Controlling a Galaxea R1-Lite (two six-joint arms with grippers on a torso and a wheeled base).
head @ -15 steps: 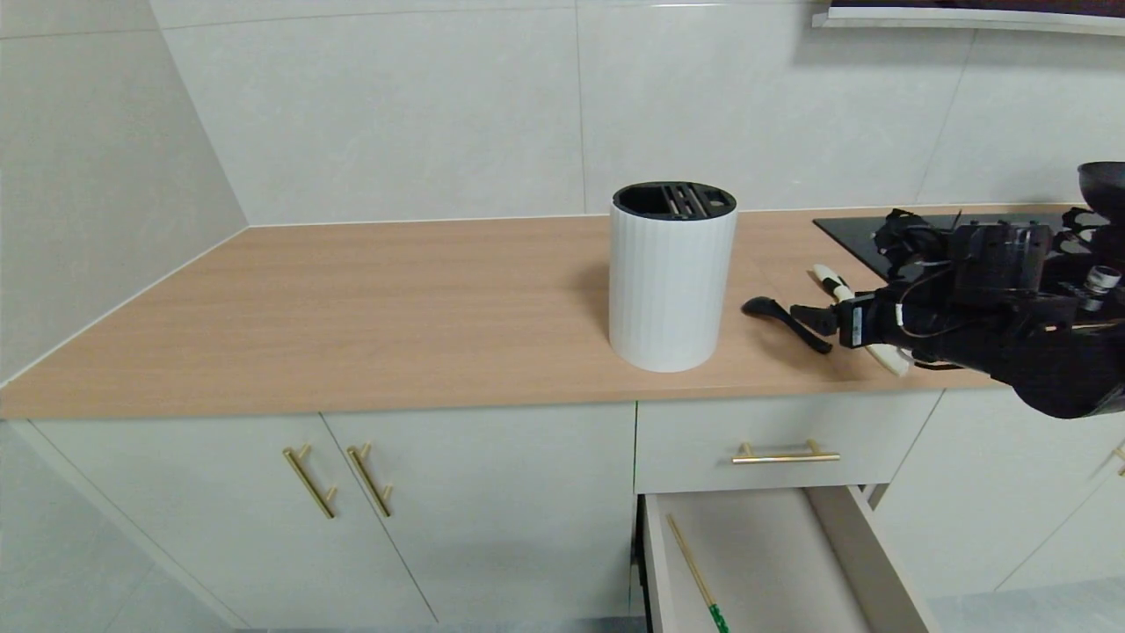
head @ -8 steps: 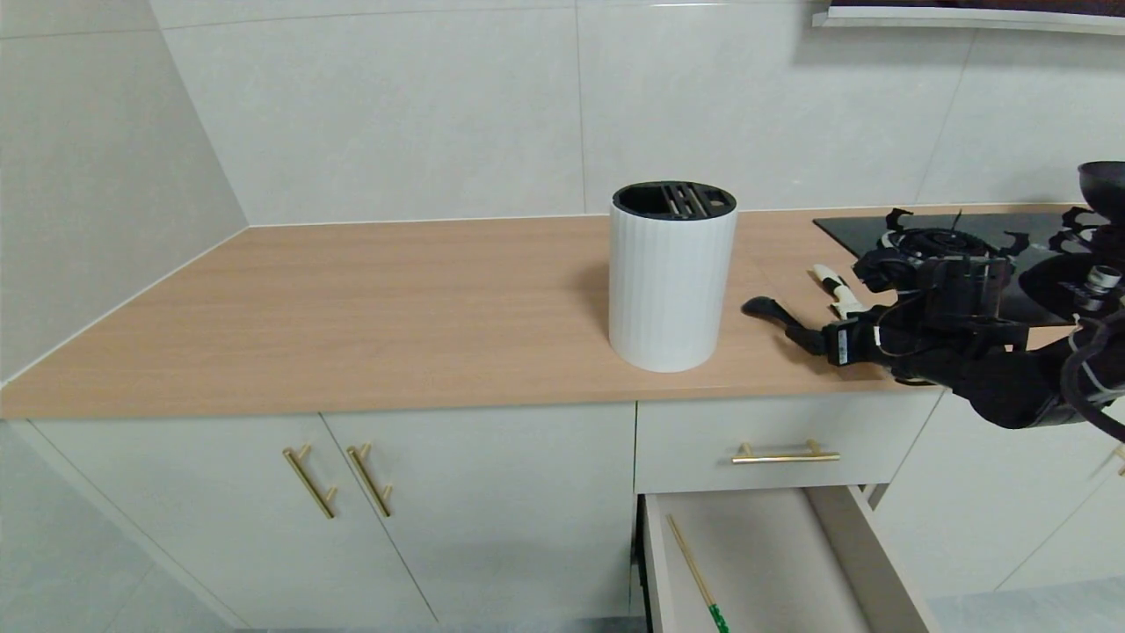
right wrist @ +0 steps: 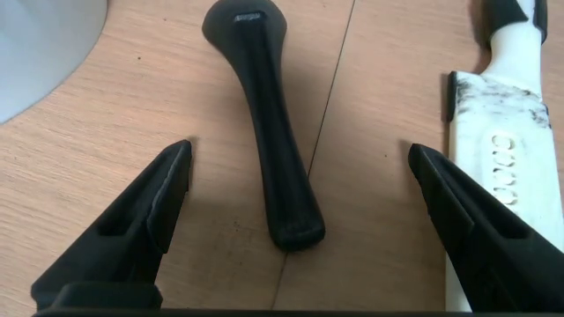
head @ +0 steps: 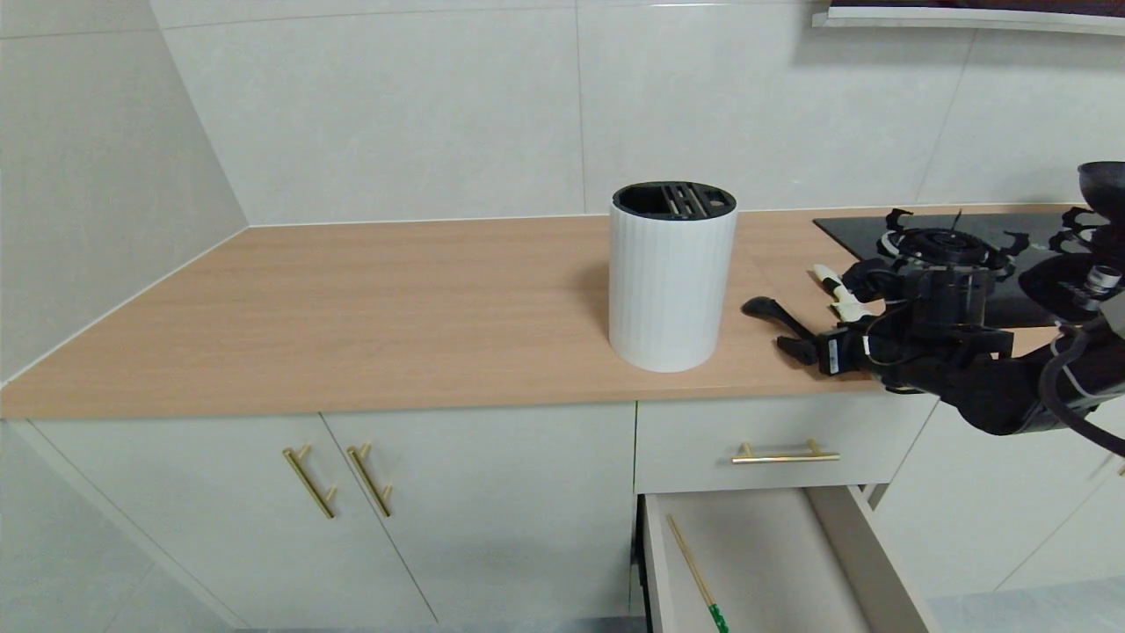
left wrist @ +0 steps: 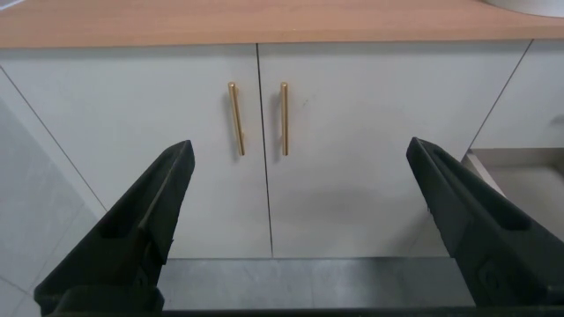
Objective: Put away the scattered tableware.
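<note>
A black utensil point(head: 763, 309) lies flat on the wooden counter point(head: 395, 308), just right of the white ribbed utensil holder point(head: 672, 290) with its slotted black top. A white-handled knife point(head: 837, 290) lies to the utensil's right. My right gripper point(head: 798, 345) hovers low over the counter's front edge, open, with its fingers on either side of the black utensil's near end point(right wrist: 269, 150) without touching it. The right wrist view also has the knife point(right wrist: 502, 194) beneath the far finger point(right wrist: 480, 238). My left gripper point(left wrist: 300, 255) is open below counter level, facing the cabinet doors.
A gas hob point(head: 949, 242) sits at the counter's right end. Below the counter a drawer point(head: 844, 563) stands pulled out with chopsticks point(head: 694, 571) inside. Cabinet doors with gold handles point(left wrist: 260, 119) are on the left.
My right gripper has dropped and slid left toward the black utensil, covering the white knife's near end. The utensil, knife and holder have not moved.
</note>
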